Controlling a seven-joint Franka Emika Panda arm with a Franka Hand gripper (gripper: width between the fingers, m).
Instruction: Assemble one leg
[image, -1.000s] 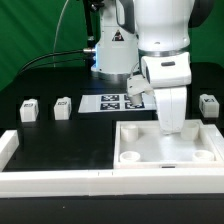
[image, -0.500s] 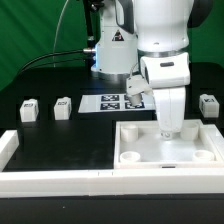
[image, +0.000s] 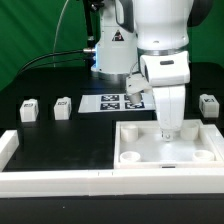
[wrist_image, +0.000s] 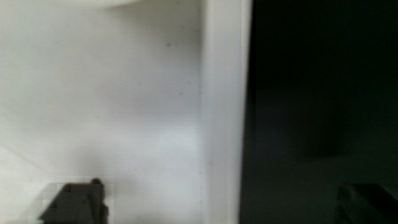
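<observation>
In the exterior view, three small white legs with tags stand on the black table: two on that view's left (image: 28, 110) (image: 63, 107) and one on its right (image: 208, 105). The large white tray-like piece (image: 205, 155) with corner holes lies at front right. My gripper (image: 168, 132) points straight down at the tray's far wall, holding nothing. In the wrist view the gripper (wrist_image: 217, 200) is open, one dark fingertip (wrist_image: 71, 202) over the white tray surface (wrist_image: 107, 110), the other over the black table.
The marker board (image: 112, 102) lies behind the tray near the robot's base. A white raised rail (image: 60, 180) runs along the front edge and the exterior view's left corner. Green backdrop behind.
The gripper has opened at the tray's far wall. The legs and the tray have not moved.
</observation>
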